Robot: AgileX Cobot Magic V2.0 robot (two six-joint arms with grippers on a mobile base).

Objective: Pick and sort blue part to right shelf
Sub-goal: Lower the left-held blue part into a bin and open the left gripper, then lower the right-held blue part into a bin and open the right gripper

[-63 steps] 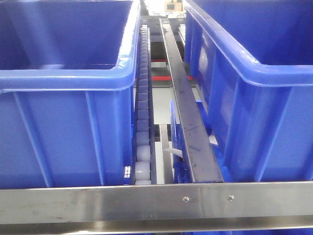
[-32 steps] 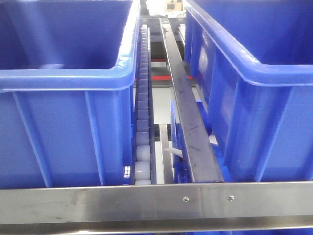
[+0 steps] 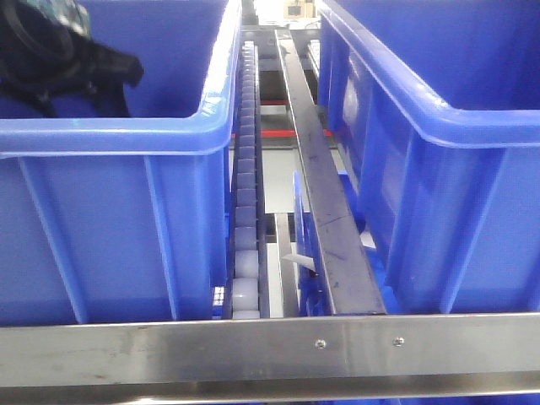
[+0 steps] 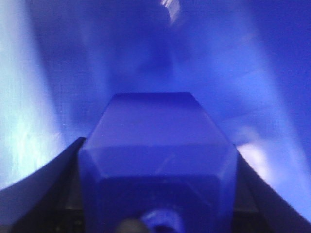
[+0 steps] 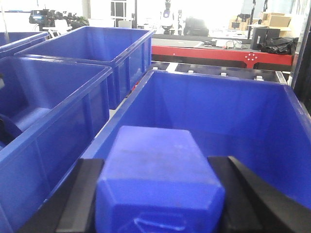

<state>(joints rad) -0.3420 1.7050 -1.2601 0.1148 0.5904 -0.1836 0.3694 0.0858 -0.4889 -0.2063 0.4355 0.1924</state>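
My left gripper (image 4: 159, 148) is shut on a solid-blue part (image 4: 155, 126), with its black fingers (image 4: 58, 170) on both sides. It hangs inside a blue crate whose walls (image 4: 272, 87) fill the left wrist view. The left arm (image 3: 59, 51) shows black at the top left of the front view, over the left crate (image 3: 110, 135). My right gripper (image 5: 160, 167) is shut on a second blue part (image 5: 155, 150), just above the near rim of a blue crate (image 5: 218, 80). The shelf's steel front rail (image 3: 253, 346) spans the bottom of the front view.
A white roller track (image 3: 245, 202) and a dark steel bar (image 3: 325, 211) run between the left crate and the right crate (image 3: 439, 118). More blue crates (image 5: 58, 68) stand to the left in the right wrist view. A red machine frame (image 5: 218, 48) is behind.
The left arm has come into the front view at the top left, over the left crate. Nothing else in that view has moved.
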